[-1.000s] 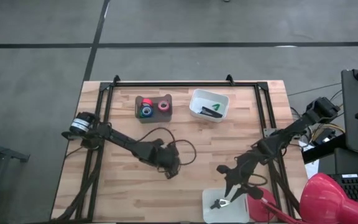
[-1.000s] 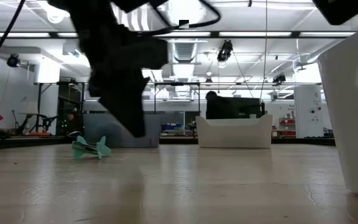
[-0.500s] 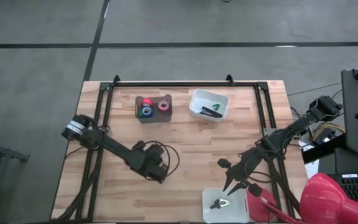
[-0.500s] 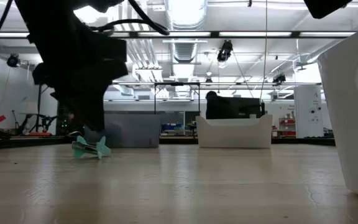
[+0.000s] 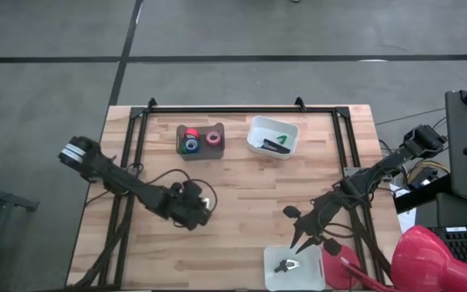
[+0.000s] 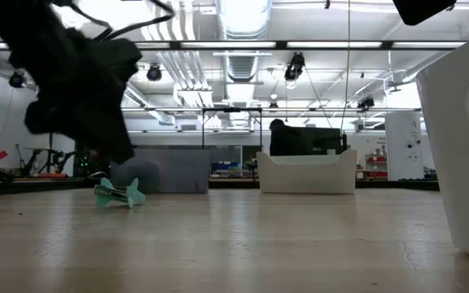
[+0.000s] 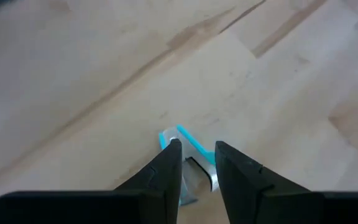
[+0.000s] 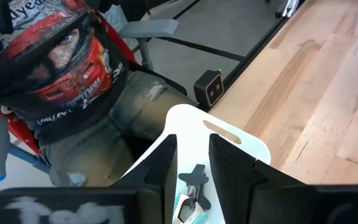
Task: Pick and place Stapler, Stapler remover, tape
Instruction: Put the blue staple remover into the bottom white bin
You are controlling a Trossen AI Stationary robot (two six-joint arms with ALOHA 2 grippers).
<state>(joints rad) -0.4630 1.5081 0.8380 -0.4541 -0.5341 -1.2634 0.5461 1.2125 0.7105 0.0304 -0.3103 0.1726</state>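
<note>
A teal and silver stapler remover point(image 6: 120, 193) lies on the table. My left gripper point(image 7: 196, 146) hangs open just above it, and the remover point(image 7: 188, 135) shows between and past the fingertips. My right gripper point(image 8: 192, 140) is open above the near white bin point(image 5: 314, 276), which holds another stapler remover point(image 8: 194, 180). The black stapler point(image 5: 276, 145) lies in the far white bin point(image 5: 256, 123). Rolls of tape point(image 5: 191, 133) sit in the dark bin point(image 5: 178, 142).
A black frame point(image 5: 242, 109) runs around the table's far and side edges. My left arm's cable point(image 5: 164, 174) loops over the table. A person in a dark shirt with a red print point(image 8: 73, 68) sits off the near right corner.
My left gripper has gone toward the table's left edge at about the same height, rolling as it went, and now hangs over the teal stapler remover. The remover has not moved.
</note>
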